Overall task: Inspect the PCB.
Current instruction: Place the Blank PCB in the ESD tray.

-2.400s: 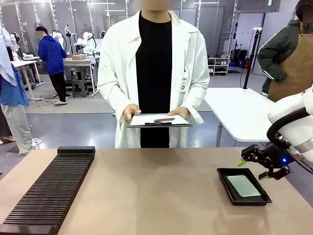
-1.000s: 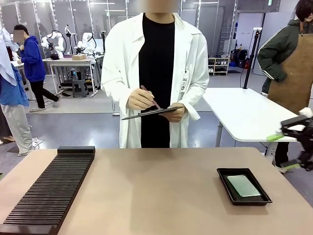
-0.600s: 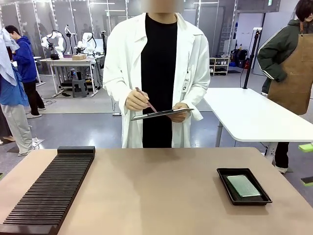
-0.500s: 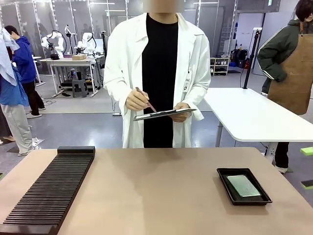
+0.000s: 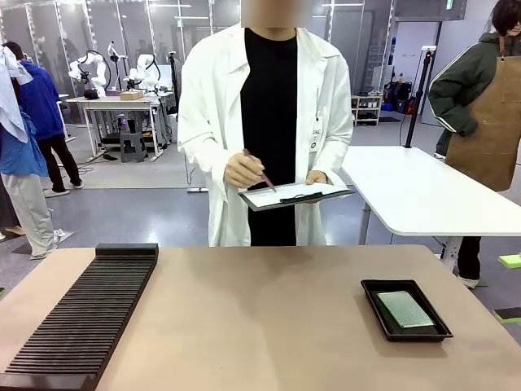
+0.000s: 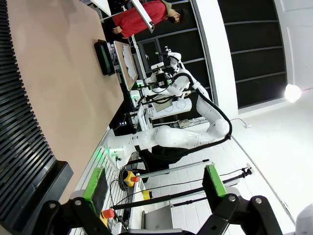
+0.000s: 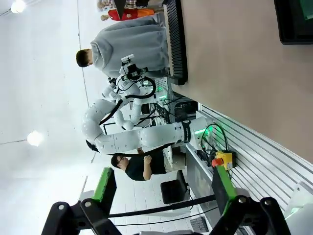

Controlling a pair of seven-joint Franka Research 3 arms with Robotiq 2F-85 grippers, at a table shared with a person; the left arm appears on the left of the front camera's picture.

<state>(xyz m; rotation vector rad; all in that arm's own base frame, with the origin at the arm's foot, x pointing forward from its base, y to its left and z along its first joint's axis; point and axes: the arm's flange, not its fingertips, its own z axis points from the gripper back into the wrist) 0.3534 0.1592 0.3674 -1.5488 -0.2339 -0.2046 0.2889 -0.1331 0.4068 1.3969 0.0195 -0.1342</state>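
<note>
The green PCB (image 5: 405, 309) lies flat in a black tray (image 5: 383, 287) on the right side of the table, with nothing touching it. My right gripper (image 5: 511, 287) stands open at the picture's right edge, off the table and apart from the tray; two green pads (image 5: 510, 261) show there. In the right wrist view the right gripper (image 7: 163, 186) is open and empty, and the tray (image 7: 293, 24) sits at the top right. My left gripper (image 6: 154, 182) is open with nothing between its fingers, far from the tray (image 6: 103, 58).
A long black slotted rack (image 5: 81, 318) runs along the table's left side. Across the table a person in a white coat holds a clipboard (image 5: 293, 195) and a pen over it. A white table (image 5: 407, 195) stands behind at the right.
My right gripper has drawn back from beside the tray to the picture's right edge. The person has raised a pen to the clipboard and shifted slightly right.
</note>
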